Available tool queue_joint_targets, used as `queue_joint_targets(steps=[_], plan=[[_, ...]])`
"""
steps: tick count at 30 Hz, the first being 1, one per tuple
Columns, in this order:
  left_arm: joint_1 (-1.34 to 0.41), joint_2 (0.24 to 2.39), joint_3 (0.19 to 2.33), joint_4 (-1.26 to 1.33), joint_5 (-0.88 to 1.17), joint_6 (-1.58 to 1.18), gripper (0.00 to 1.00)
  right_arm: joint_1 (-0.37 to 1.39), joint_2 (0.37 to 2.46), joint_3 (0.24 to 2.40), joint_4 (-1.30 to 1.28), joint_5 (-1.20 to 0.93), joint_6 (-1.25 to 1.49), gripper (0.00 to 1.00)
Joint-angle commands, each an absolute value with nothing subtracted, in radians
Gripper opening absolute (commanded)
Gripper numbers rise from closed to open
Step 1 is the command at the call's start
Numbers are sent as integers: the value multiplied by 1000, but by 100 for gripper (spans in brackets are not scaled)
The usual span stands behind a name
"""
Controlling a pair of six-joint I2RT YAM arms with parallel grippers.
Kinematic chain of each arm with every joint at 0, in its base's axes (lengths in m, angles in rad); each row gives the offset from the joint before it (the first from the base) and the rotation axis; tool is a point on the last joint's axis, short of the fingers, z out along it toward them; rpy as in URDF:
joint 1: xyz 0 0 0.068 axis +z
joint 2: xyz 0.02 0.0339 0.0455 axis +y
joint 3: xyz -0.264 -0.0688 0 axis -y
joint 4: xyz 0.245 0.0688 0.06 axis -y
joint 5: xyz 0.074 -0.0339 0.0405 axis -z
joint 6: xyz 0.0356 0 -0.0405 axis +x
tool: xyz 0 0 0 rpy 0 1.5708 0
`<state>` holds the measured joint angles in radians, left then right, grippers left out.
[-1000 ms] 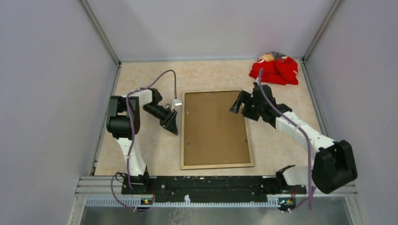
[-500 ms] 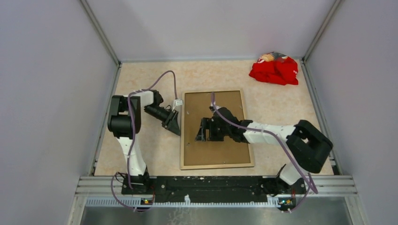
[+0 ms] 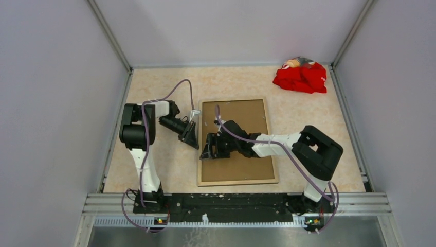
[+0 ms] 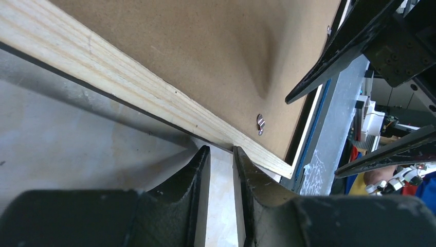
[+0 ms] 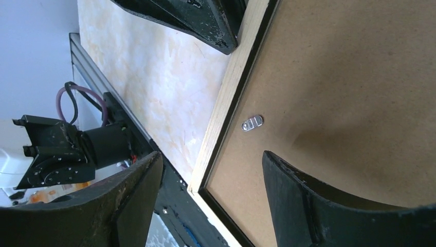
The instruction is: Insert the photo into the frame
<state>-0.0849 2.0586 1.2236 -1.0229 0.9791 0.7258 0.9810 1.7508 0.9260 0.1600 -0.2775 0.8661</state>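
The frame [image 3: 237, 142] lies face-down on the desk [image 3: 164, 164], backing board [image 3: 241, 123] in place (photo unseen). Right claw [image 3: 208, 151], wide open and empty, should turn the clip [image 5: 252, 123] gently; left claw [image 3: 192, 137], nearly closed, empty, braces the edge.

Top external: high behind the bases, looking down over the whole table [image 3: 308, 123]. Wrist views: close, sharing the frame [image 4: 128, 85] near its left edge.

Lab test cell: plain grey walls [image 3: 61, 77], aluminium rail [image 3: 231, 200], marbled tabletop [image 3: 169, 164].
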Motion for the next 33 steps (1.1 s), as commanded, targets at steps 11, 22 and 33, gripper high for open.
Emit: queue_joint_targets(steps=[11, 22, 33], plan=[[-89, 2057, 1214, -996, 997, 715, 27, 991, 1846, 980, 263, -359, 902, 69], [-89, 2055, 1205, -1000, 993, 726, 25, 991, 1883, 1001, 261, -329, 890, 68], [-93, 2059, 1204, -1000, 997, 725, 24, 991, 1911, 1031, 263, -333, 882, 67]])
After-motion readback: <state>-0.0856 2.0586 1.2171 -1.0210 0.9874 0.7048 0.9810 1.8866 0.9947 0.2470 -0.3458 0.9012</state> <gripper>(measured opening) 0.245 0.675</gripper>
